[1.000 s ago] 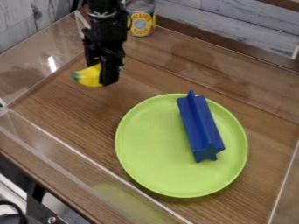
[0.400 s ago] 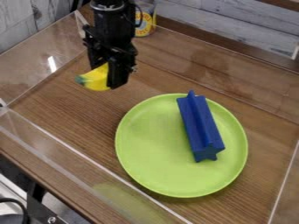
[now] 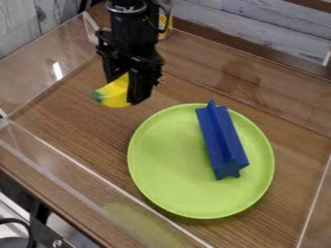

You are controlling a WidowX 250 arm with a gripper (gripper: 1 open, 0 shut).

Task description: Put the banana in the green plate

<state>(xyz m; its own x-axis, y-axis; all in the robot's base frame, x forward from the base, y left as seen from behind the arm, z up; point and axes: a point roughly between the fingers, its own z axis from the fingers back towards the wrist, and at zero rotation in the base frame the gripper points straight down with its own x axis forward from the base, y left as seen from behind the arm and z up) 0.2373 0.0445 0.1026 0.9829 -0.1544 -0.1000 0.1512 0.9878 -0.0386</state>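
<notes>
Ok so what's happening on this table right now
A single robot arm's gripper is shut on a small yellow banana, holding it above the wooden table, just left of the green plate. A long blue block already lies on the plate. The banana is not over the plate yet.

The black gripper (image 3: 130,89) points down with its jaws clamped on the banana (image 3: 112,94), held above the wooden table (image 3: 77,136) just off the green plate's (image 3: 175,165) far-left rim. A long blue block (image 3: 222,140) lies on the plate's right half
</notes>
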